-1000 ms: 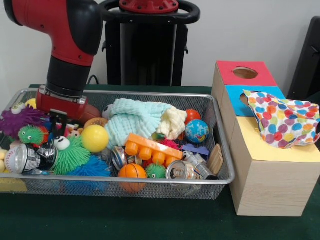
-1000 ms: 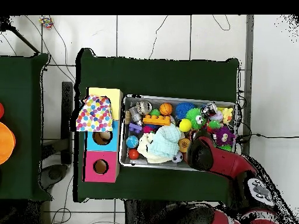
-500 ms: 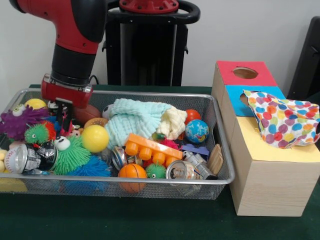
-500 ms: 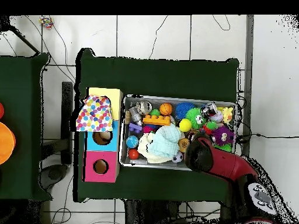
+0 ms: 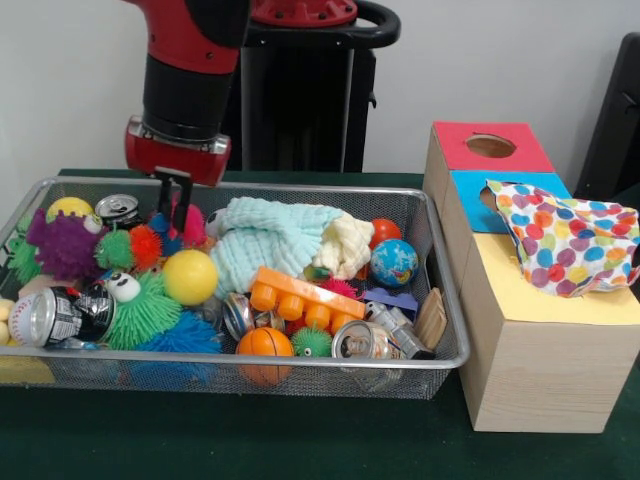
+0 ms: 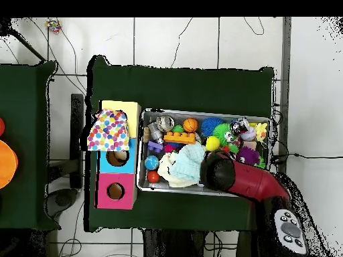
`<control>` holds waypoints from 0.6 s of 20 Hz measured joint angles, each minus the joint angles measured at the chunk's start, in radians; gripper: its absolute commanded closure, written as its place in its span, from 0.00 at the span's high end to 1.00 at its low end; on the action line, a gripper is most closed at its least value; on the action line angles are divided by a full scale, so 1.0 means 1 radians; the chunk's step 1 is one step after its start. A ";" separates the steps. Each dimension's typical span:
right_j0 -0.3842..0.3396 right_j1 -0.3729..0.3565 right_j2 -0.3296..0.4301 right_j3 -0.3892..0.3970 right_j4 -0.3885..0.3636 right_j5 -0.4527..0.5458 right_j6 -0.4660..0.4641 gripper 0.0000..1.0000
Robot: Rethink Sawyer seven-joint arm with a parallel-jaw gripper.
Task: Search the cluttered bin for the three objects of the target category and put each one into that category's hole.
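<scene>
The gripper hung over the wire bin, its jaws closed on a pink spiky toy, judging by the front view. That soft toy could slip free on the way to the box. I counted two open holes, one cloth-covered; at least four cans, two orange balls.

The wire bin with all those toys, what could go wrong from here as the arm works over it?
1. The tool hangs low over tightly packed spiky toys; closing there could snag a neighbour or drag one out along with the target.
2. A polka-dot cloth lies over the yellow box's hole, so a drop there may land on fabric rather than go in.
3. Round items like the yellow ball and the cans may roll and bury targets when nudged.
</scene>
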 measured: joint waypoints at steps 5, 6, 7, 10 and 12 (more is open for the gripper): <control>0.044 -0.011 0.001 0.001 0.037 0.006 0.000 0.00; 0.046 -0.010 0.001 0.000 0.040 0.006 0.000 0.00; 0.050 -0.004 0.003 0.000 0.047 0.006 0.000 0.00; 0.047 0.005 0.004 0.000 0.054 0.006 0.000 0.00; 0.040 0.018 0.007 -0.003 0.056 0.006 0.000 0.00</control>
